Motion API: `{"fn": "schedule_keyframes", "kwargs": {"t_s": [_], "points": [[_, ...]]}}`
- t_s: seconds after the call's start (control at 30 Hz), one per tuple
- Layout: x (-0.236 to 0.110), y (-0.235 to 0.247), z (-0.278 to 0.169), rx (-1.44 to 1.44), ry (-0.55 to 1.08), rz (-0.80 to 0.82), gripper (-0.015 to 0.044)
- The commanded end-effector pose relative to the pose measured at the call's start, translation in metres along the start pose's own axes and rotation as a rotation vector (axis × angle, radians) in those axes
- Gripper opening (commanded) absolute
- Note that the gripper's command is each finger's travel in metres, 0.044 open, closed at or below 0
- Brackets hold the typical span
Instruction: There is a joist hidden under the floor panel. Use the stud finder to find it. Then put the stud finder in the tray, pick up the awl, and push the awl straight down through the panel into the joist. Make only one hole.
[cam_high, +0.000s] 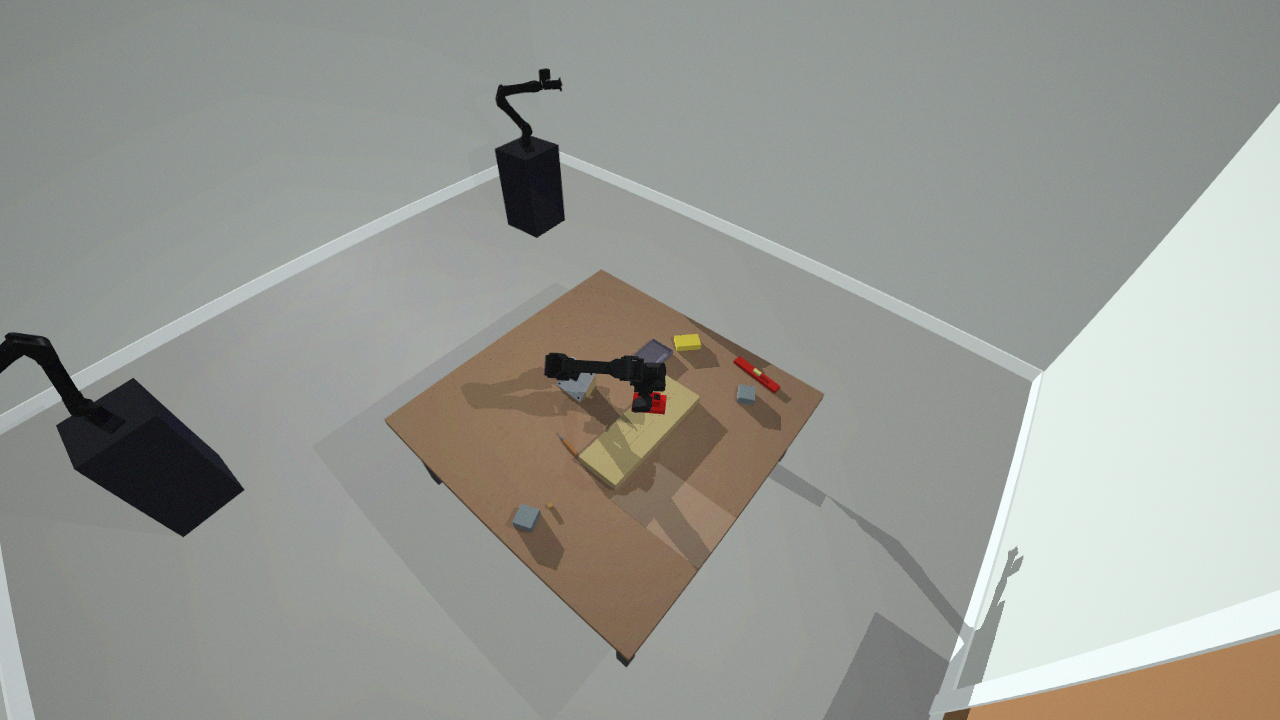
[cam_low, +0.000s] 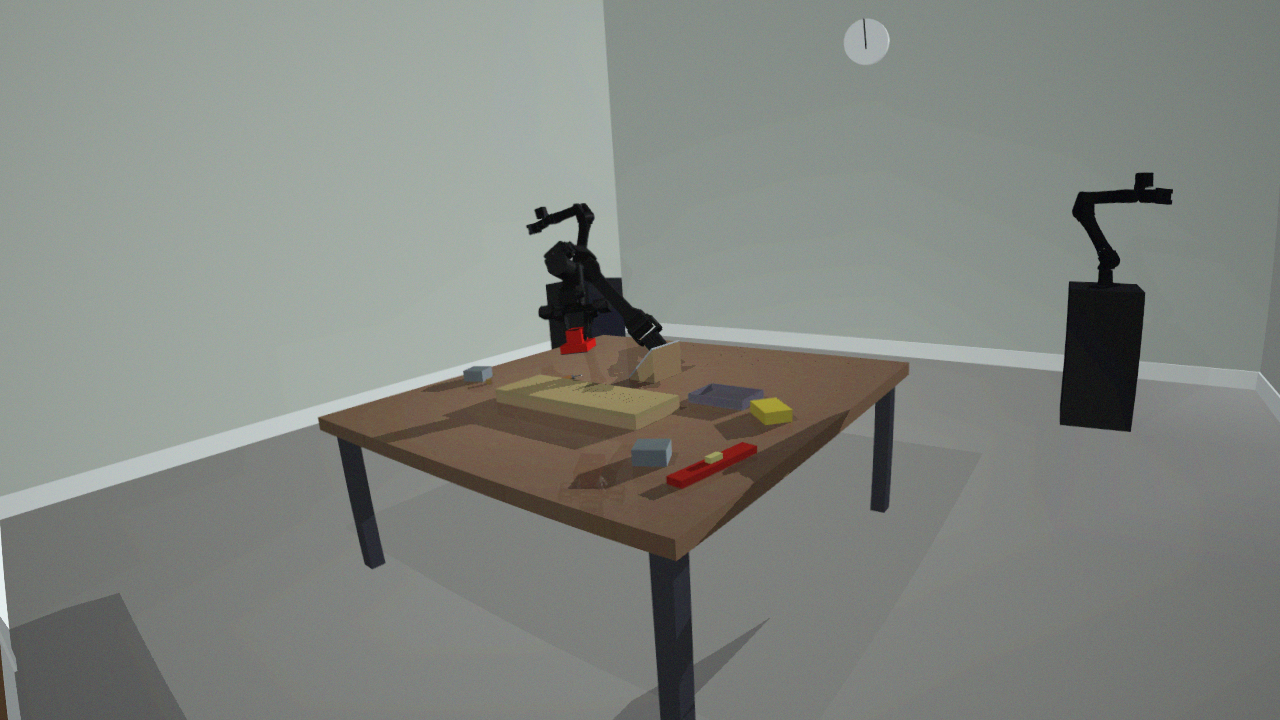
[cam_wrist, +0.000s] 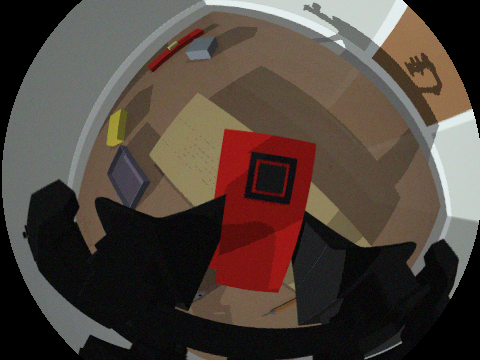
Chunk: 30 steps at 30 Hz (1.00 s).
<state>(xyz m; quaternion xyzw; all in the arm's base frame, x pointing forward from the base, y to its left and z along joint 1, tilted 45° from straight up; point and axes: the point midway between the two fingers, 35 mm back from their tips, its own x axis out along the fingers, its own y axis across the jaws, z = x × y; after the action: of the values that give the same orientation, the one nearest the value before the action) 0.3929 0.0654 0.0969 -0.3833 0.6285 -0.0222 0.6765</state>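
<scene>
My gripper (cam_high: 646, 399) (cam_low: 573, 333) (cam_wrist: 260, 204) is shut on the red stud finder (cam_high: 658, 404) (cam_low: 578, 345) (cam_wrist: 270, 262). It holds the stud finder in the air above the pale yellow floor panel (cam_high: 617, 458) (cam_low: 586, 402) (cam_wrist: 195, 122). The square on the stud finder's top is dark, with a thin red outline. The shallow purple-grey tray (cam_high: 654, 350) (cam_low: 720, 401) (cam_wrist: 128, 175) is empty, beyond one end of the panel. The awl (cam_high: 569, 446) (cam_wrist: 285, 306) lies on the table beside the panel's other end. No joist shows.
A yellow block (cam_high: 687, 342) (cam_low: 771, 411) (cam_wrist: 116, 128) stands beside the tray. A red level (cam_high: 768, 380) (cam_low: 693, 469) and a grey block (cam_high: 745, 394) (cam_low: 651, 452) lie near the table's corner. Another grey block (cam_high: 526, 517) (cam_low: 477, 374) is at the opposite side. An angled board (cam_low: 660, 362) stands near my base.
</scene>
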Motion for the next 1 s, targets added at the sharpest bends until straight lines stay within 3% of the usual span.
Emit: {"fn": "schedule_keyframes", "kwargs": {"t_s": [0.0, 0.47, 0.97], "points": [[0.003, 0.045, 0.017, -0.116, -0.016, 0.046, 0.0000], [0.019, 0.194, 0.027, -0.476, -0.006, 0.165, 0.0000], [0.045, 0.339, -0.019, -0.846, 0.049, 0.253, 0.0000]]}}
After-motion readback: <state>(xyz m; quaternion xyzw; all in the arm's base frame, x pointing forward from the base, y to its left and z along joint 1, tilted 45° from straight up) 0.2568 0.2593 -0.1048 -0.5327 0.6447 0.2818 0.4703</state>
